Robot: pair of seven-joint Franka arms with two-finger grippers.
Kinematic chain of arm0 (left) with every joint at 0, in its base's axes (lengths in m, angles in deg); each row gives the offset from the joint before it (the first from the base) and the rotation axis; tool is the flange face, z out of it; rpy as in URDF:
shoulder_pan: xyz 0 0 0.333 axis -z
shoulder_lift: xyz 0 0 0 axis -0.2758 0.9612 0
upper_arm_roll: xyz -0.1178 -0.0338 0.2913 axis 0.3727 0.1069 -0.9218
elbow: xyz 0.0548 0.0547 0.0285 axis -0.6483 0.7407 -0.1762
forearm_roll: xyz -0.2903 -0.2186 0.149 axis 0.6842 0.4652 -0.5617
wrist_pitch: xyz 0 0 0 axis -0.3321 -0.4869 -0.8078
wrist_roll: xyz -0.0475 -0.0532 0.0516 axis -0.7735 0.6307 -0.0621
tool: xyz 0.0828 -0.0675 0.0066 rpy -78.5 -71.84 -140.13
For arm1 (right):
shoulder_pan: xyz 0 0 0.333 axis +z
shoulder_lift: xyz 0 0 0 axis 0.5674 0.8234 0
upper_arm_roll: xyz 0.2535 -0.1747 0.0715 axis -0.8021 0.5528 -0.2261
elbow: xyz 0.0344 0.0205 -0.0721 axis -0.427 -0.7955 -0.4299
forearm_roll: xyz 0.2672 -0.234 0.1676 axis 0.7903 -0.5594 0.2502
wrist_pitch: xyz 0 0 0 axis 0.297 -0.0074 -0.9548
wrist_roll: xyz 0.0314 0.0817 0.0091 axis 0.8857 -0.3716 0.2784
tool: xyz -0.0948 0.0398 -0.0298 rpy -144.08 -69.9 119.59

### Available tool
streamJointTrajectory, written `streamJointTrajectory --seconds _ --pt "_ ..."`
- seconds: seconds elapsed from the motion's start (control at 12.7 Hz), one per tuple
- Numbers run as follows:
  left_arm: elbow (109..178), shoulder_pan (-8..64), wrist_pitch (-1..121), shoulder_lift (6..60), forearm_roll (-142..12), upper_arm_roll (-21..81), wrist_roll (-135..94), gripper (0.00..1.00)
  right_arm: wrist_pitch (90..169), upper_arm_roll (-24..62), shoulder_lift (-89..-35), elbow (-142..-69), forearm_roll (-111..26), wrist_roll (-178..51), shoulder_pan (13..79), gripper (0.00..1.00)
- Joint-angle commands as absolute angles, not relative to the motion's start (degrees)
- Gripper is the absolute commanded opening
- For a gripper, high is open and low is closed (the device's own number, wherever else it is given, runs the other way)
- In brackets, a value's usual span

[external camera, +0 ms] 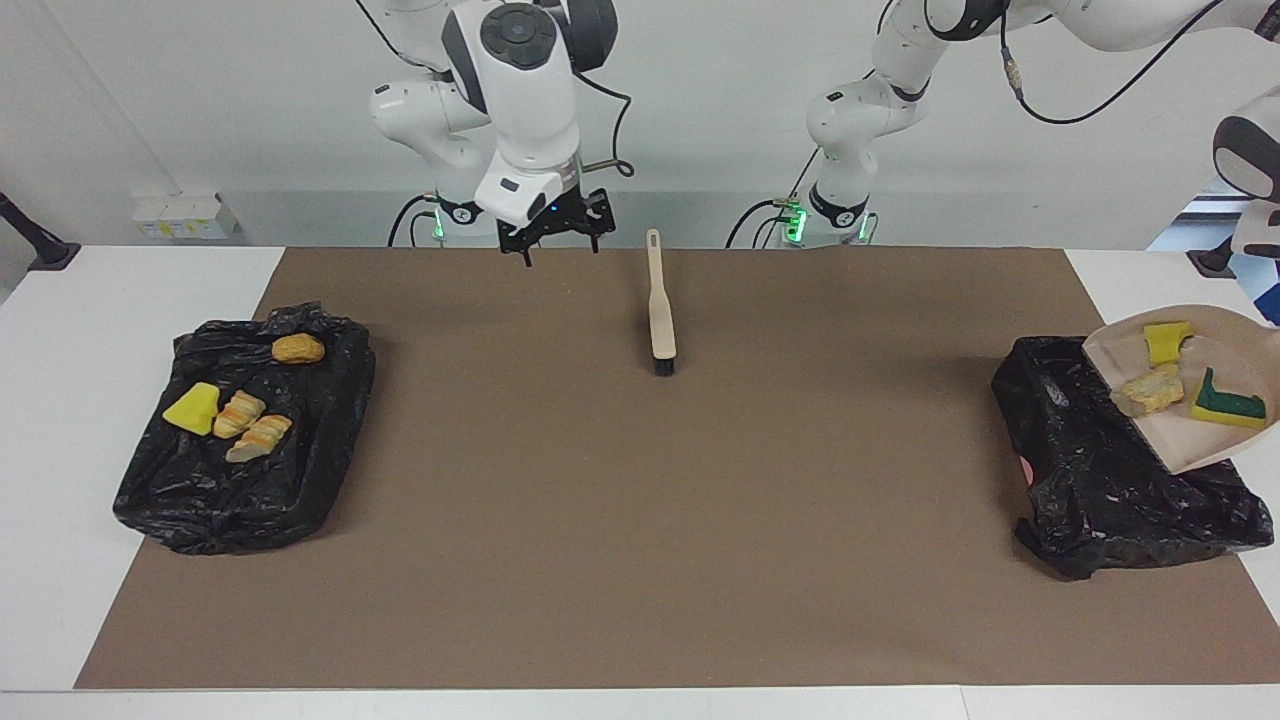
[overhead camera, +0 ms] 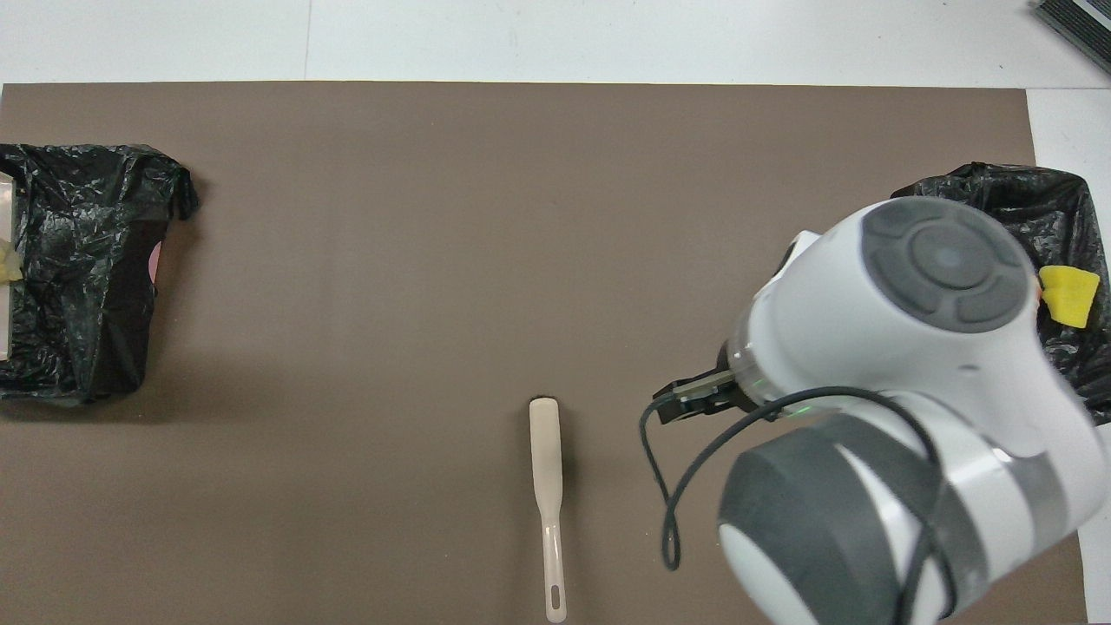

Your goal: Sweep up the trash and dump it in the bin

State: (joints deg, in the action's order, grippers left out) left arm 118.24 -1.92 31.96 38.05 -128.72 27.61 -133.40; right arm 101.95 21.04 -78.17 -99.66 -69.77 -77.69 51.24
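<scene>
The beige dustpan (external camera: 1200, 440) hangs tilted over the black-bagged bin (external camera: 1100, 480) at the left arm's end of the table. Its handle runs out of the facing view, and with it my left gripper. In the pan lie three pieces of trash: a yellow sponge (external camera: 1165, 342), a bread chunk (external camera: 1150, 390) and a green-and-yellow sponge (external camera: 1228, 400). My right gripper (external camera: 562, 245) hangs open and empty over the mat's edge nearest the robots. The beige brush (external camera: 660, 310) lies flat on the mat beside it, apart from it.
A second black bag (external camera: 240, 490) at the right arm's end carries a bread roll (external camera: 298, 348), a yellow sponge (external camera: 192, 408) and two striped bread pieces (external camera: 240, 413). In the overhead view the right arm hides most of that bag (overhead camera: 998, 178). The brown mat (external camera: 640, 520) covers the table's middle.
</scene>
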Motion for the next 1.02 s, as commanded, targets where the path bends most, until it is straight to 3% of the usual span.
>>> streamJointTrajectory --seconds 0.0,0.63,0.94 --pt "119.0 1.3 31.7 37.7 -137.3 26.9 -131.1 0.0 99.9 20.9 -78.0 -96.1 -71.8 -69.2 45.9 1.0" --pt "118.8 7.8 22.9 37.5 -154.3 26.9 -123.4 0.0 101.0 25.6 -77.8 -95.7 -75.6 -56.3 33.3 1.0" --pt "122.4 12.0 18.0 35.0 -160.2 26.9 -120.4 0.0 102.8 27.2 -77.4 -92.7 -74.8 -58.3 32.2 1.0"
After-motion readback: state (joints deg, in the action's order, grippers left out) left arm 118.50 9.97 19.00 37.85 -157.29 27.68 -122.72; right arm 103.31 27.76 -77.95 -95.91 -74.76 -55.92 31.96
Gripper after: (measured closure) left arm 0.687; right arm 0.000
